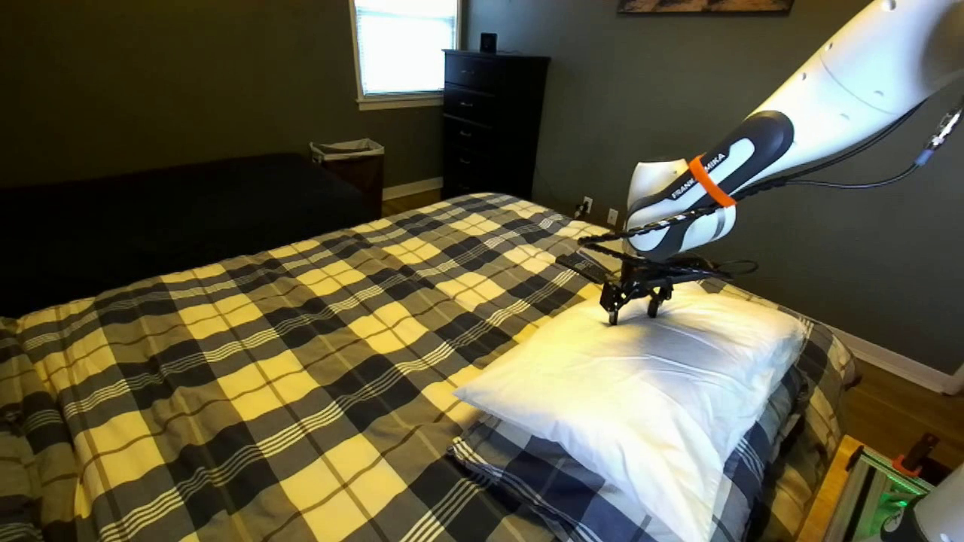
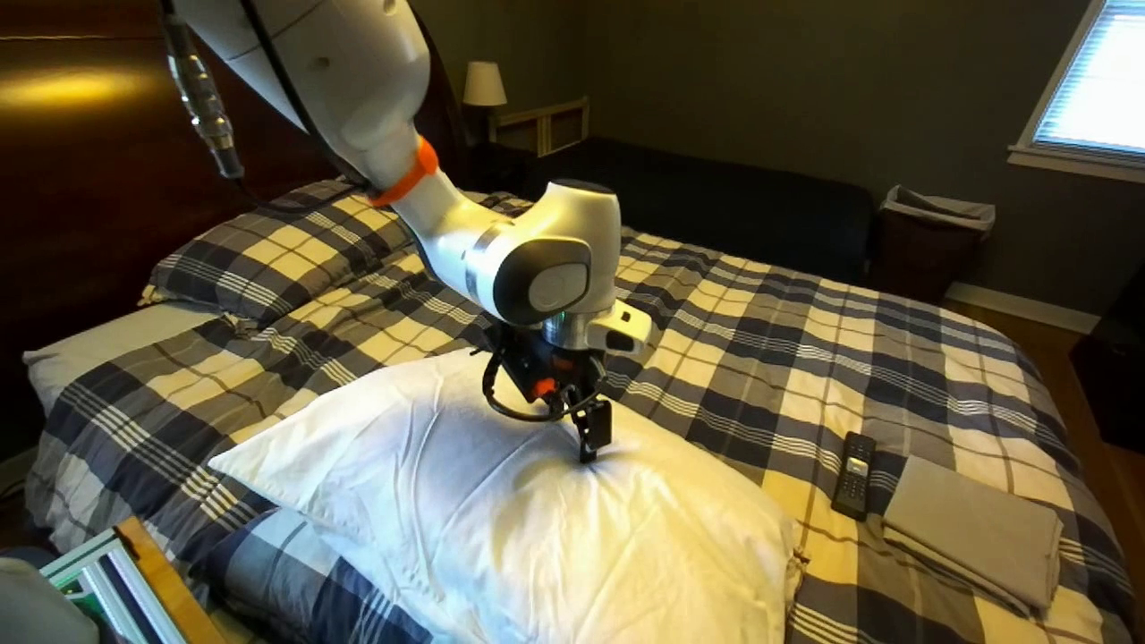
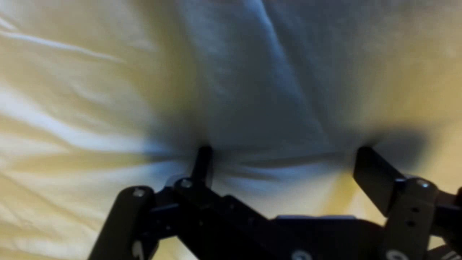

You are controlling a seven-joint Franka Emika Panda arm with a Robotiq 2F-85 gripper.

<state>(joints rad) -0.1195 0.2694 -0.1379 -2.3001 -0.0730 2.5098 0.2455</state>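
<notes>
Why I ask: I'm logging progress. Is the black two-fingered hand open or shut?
Open: the hand has its fingertips wide apart, touching the white fabric pillow.

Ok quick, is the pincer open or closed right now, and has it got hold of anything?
Pincer: open, pressed down into the white pillow, gripping nothing that I can see.

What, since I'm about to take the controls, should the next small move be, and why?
Probably close the tool gently: it stands open, and its fingertips dent the white pillow, which lies creased between them.
</notes>
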